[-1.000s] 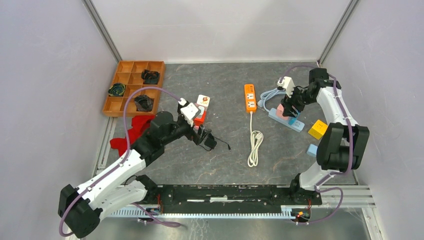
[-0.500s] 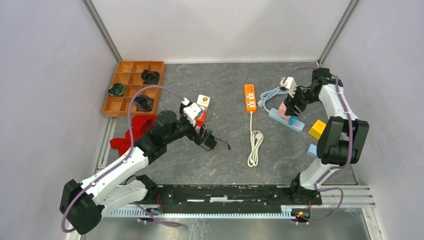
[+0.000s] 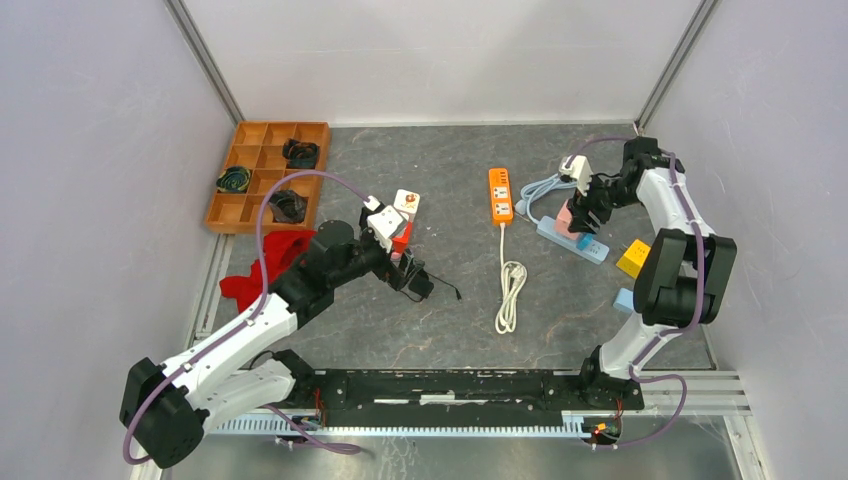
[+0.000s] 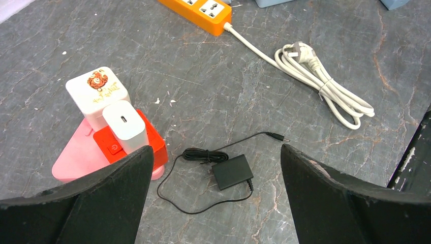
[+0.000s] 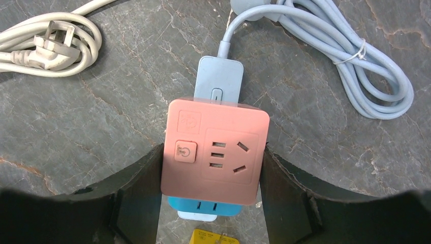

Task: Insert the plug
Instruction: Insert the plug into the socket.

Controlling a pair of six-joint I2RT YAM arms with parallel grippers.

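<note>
Right wrist view: the right gripper (image 5: 212,163) is clamped on the pink cube adapter (image 5: 213,152), one dark finger (image 5: 145,195) flush against each side face. The adapter's socket face and button point up at the camera. Its prongs are hidden beneath its body, so whether they are seated cannot be told. The adapter sits over the pale blue power strip (image 5: 219,81), covering most of it; only the switch end and the bundled blue cable (image 5: 350,56) show beyond. A bright blue block (image 5: 198,207) shows partly under the adapter's near edge. A yellow item (image 5: 213,237) is cut off at the bottom of the frame.

Top external view: the same adapter shows only as a small pink patch beside the wrist, at the right side of the table (image 3: 470,310).

Left wrist view: the left gripper (image 4: 216,152) is spread wide, holding nothing. A black adapter (image 4: 232,171) with its thin lead lies on the table below the gap. A white charger (image 4: 124,127) stands on a red socket block (image 4: 155,145), just beside the left finger. An orange power strip (image 4: 203,9) is cut off at the top edge.
</note>
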